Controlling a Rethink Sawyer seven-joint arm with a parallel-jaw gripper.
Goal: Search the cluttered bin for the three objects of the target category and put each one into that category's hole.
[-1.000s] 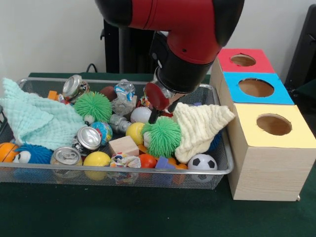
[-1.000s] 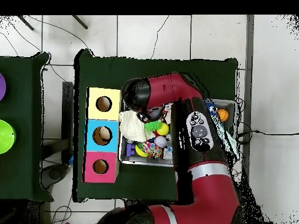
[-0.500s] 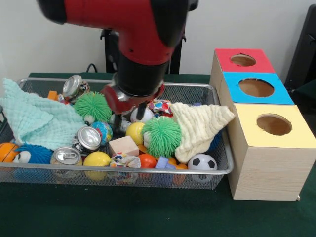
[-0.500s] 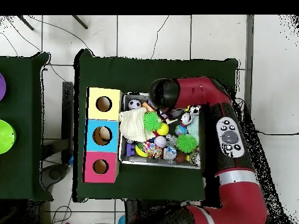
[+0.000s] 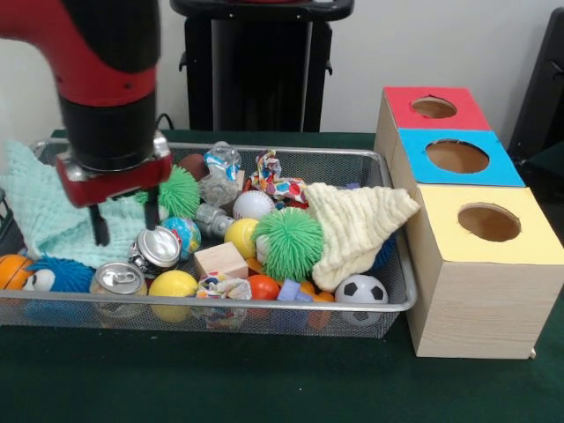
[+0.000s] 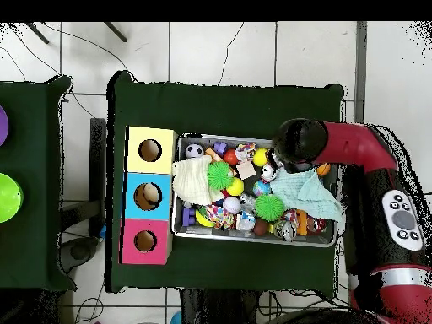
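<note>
Now the arm has swung clear across the bin (image 5: pixel 397 304), from the cream cloth (image 5: pixel 357 225) right of centre to the left of the frame, and nothing came with it. So the search goes on, I'd say; no object looks bound for the boxes' holes (image 5: pixel 458 156) at right. The gripper (image 5: pixel 123 220) hangs over the mint cloth (image 5: pixel 53 216), its two dark fingers (image 5: pixel 97 227) spread apart and empty, just above the crushed cans (image 5: pixel 159 247). Whether a tip brushes the cloth I cannot tell.
</note>
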